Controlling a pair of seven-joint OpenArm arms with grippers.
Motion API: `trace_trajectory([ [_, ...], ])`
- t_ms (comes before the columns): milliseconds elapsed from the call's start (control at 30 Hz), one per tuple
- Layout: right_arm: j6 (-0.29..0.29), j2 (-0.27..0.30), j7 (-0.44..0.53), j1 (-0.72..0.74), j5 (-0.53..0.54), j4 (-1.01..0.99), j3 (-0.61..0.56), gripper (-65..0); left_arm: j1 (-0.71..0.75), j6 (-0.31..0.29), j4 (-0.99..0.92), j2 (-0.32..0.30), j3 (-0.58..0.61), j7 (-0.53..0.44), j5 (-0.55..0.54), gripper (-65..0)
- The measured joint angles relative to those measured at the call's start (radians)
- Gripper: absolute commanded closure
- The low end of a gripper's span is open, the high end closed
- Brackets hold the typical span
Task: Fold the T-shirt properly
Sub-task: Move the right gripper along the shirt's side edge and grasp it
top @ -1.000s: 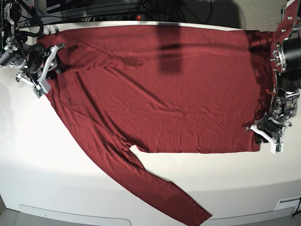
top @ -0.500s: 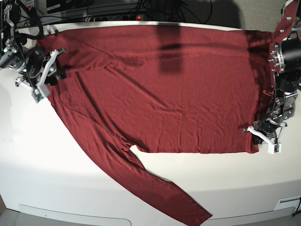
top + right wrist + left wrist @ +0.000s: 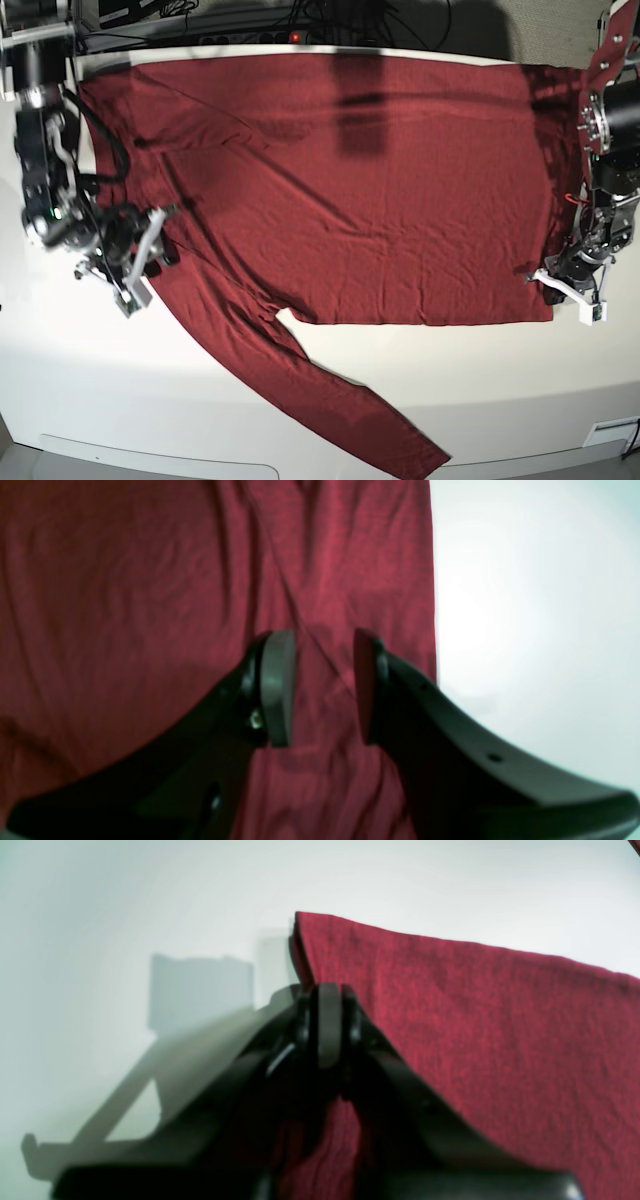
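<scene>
The left gripper (image 3: pixel 568 288) is pinching the shirt's (image 3: pixel 350 190) hem corner, its jaws clenched on the cloth at the bench (image 3: pixel 480 380) surface; in the left wrist view the corner (image 3: pixel 305 940) is standing up just past the closed tips. That hold looks meant to carry the bottom edge over for a fold. The right gripper (image 3: pixel 320 685) is hanging released over the shirt near the sleeve's upper edge, its pads (image 3: pixel 277 685) apart with cloth beneath and between them, seemingly lining up its own pinch. The shirt is lying flat across the bench, one sleeve (image 3: pixel 330 400) trailing toward the near edge. The left arm is reaching steeply down at the hem corner; the right arm is bending down and inward beside the shoulder.
</scene>
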Motion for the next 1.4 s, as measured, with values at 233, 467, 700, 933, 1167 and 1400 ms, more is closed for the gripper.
trace_trajectory([
  [233,-0.024,-0.126,-0.123,0.364,-0.005,-0.381,-0.035,-20.3,0.0,0.0,0.001,0.0,0.0,0.007,0.0,0.0],
  [467,-0.034,-0.202,-0.095,0.594,-0.146,-0.726,-0.036,-20.3,0.0,0.0,0.002,-0.001,0.0,0.017,-0.003,0.0],
  [700,-0.047,-0.2,0.069,0.639,-0.292,-0.981,-0.034,-20.3,0.0,0.0,0.003,-0.002,0.0,0.017,-0.003,0.0],
  [933,-0.047,-0.203,0.176,0.642,-0.324,-1.086,-0.034,-20.3,0.0,0.0,0.003,-0.002,0.0,0.016,-0.003,0.0],
  [1167,-0.05,-0.209,0.183,0.623,-0.394,-1.094,-0.034,-20.2,0.0,0.0,0.003,-0.002,0.0,0.016,-0.003,0.0],
  [1400,-0.058,-0.259,0.27,0.582,-0.494,-1.091,-0.033,-6.5,0.0,-0.001,0.002,-0.002,0.0,0.016,-0.003,0.0],
])
